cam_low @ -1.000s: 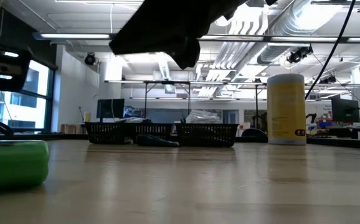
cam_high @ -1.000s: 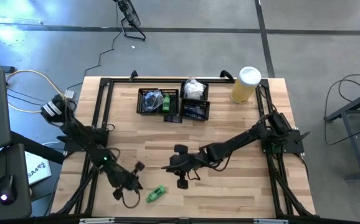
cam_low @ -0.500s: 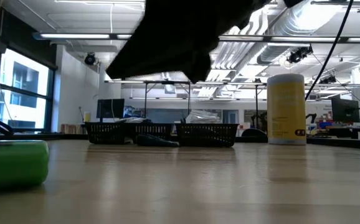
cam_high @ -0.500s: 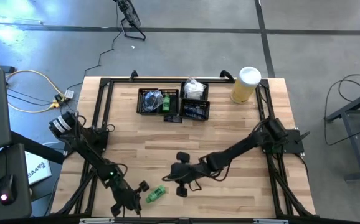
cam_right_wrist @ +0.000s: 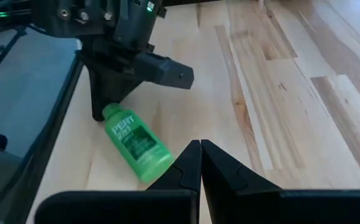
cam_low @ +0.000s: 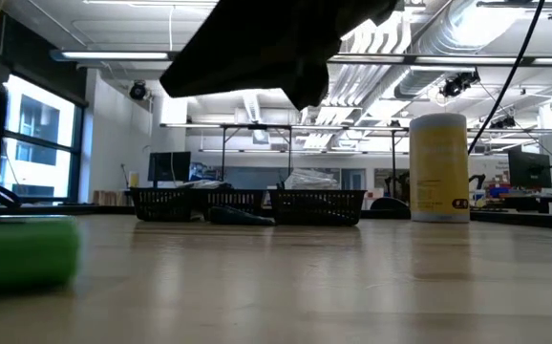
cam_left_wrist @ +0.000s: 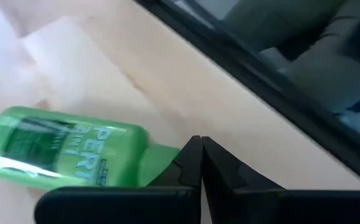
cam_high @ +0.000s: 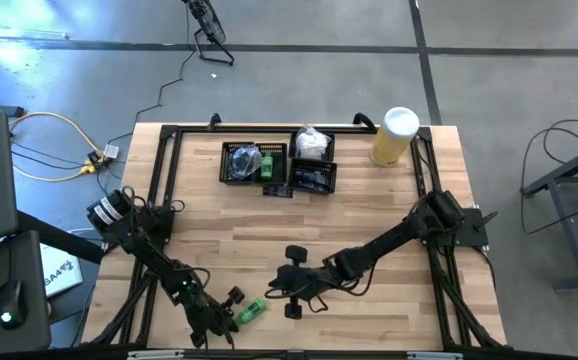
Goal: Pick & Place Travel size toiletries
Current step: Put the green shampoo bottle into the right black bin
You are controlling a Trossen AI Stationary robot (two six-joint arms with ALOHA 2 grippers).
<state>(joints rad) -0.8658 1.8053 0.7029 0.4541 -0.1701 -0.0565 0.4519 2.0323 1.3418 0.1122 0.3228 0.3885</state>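
A small green bottle point(cam_high: 252, 310) of the travel size toiletries lies on its side near the table's front edge; it also shows in the right wrist view point(cam_right_wrist: 136, 143) and the low view point(cam_low: 18, 253). My left gripper point(cam_high: 234, 312) is shut and stands low at the bottle's cap end. My right gripper point(cam_high: 274, 290) is shut and hangs above the table just right of the bottle and farther back, touching nothing. More toiletries sit in the black mesh trays point(cam_high: 254, 162) at the back. My left gripper touches the green bottle's cap end point(cam_left_wrist: 161, 163) with the outer side of one shut finger point(cam_left_wrist: 189, 158). The fingers slant down from the table's left. The bottle lies flat on the table, its length running away from the fingers.
Black mesh trays point(cam_high: 314, 178) with packets stand at the far middle, and a tall yellow cylinder with a white lid point(cam_high: 394, 135) is at the far right. Black frame rails point(cam_high: 164, 170) run along the table's left and right sides. Bare wood lies between the trays and the arms.
My left gripper has gone toward the table's near edge and down, ending at the green bottle's cap end. My right gripper has drifted a little toward the near edge. Both have stayed shut. The bottle lies about where it was.
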